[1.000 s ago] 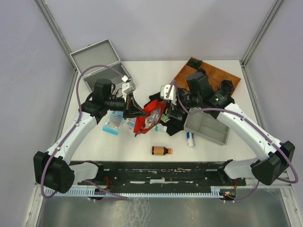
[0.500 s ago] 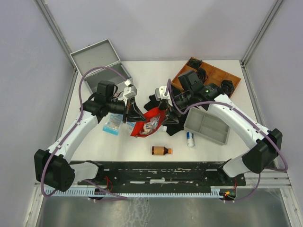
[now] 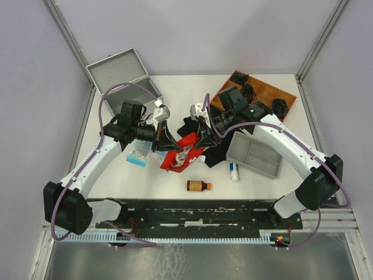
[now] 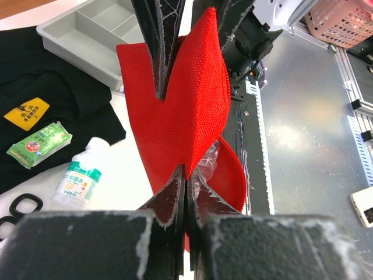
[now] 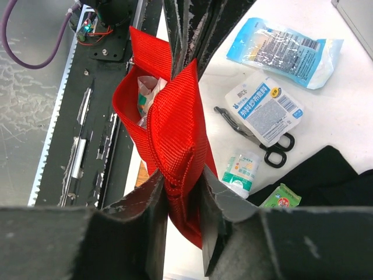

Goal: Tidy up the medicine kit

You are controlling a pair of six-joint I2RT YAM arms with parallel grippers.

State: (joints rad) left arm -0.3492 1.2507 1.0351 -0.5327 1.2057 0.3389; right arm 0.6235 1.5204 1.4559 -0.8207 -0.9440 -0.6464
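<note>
left gripper (image 4: 185, 172): jaws pressed together, pinching one edge of the pouch (image 4: 186, 111)
right gripper (image 5: 176, 178): jaws clamped on a fold at the pouch's opposite edge, red fabric squeezed between the fingers
pouch: red mesh, centre of top view, hung between the two grippers and off the table (image 3: 175, 87); mouth gapes, packets visible inside in right wrist view
gripper facing: tips point at each other, left one aimed right, right one aimed left, close together
left arm: base lower left of top view, link climbs to elbow at left of centre, forearm runs level to the right into the wrist
right arm: base lower right, long white link climbs up-left, forearm bends left over the black cloth (image 3: 215, 153)
kit (image 3: 119, 70): upper left of top view, at the table's back-left corner, lid stood open, well apart from both grippers
grey tray (image 3: 254, 156): right of centre, under the right arm
brown bottle (image 3: 198, 186): lying below the pouch, near front edge
white bottle (image 3: 233, 171): just beside the grey tray's left corner
blue packet (image 3: 139, 153): under the left forearm
scissors (image 5: 256, 137): flat on the table, right of the pouch in right wrist view
</note>
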